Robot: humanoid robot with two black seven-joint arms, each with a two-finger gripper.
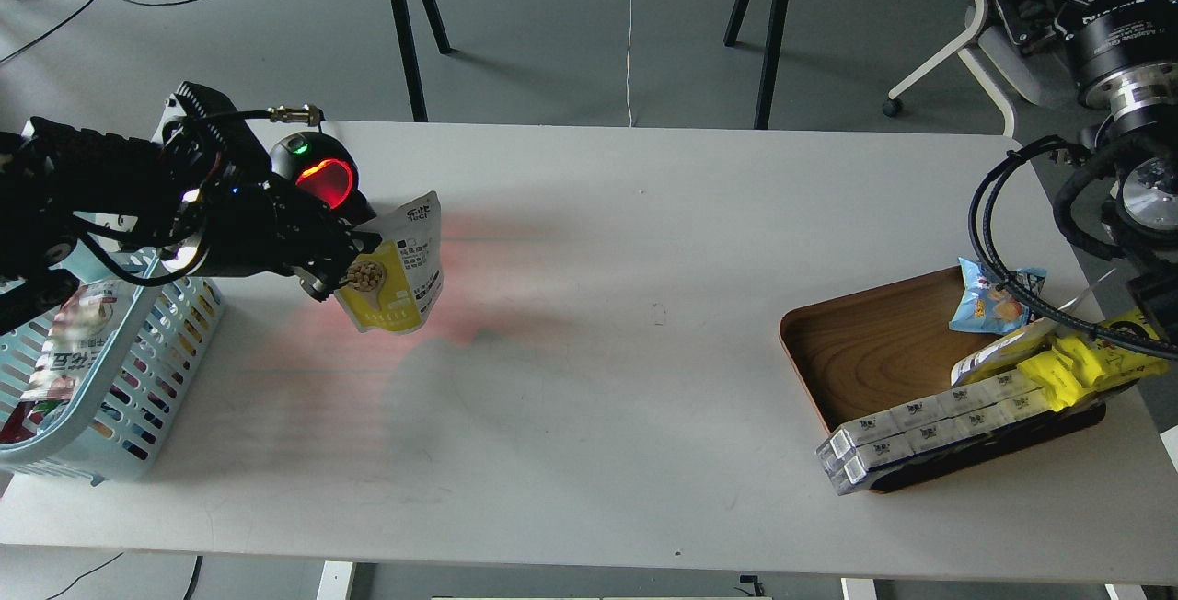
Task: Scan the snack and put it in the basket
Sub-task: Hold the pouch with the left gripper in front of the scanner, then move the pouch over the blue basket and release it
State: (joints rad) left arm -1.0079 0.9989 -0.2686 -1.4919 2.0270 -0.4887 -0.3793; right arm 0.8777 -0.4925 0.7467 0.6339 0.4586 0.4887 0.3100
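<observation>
Your left gripper (342,271) is clamped on the snack (401,269), holding it beside the glowing scanner (322,178) so its printed face catches the red beam.

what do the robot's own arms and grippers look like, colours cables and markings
The left arm is matte black and boxy, with thin black wires looped along it, a brass-coloured connector on top and small lit spots; its left gripper is black too. The right arm has a black housing with white lettering, a silver metal ring and thick black cables; its black gripper is partly in view.
</observation>
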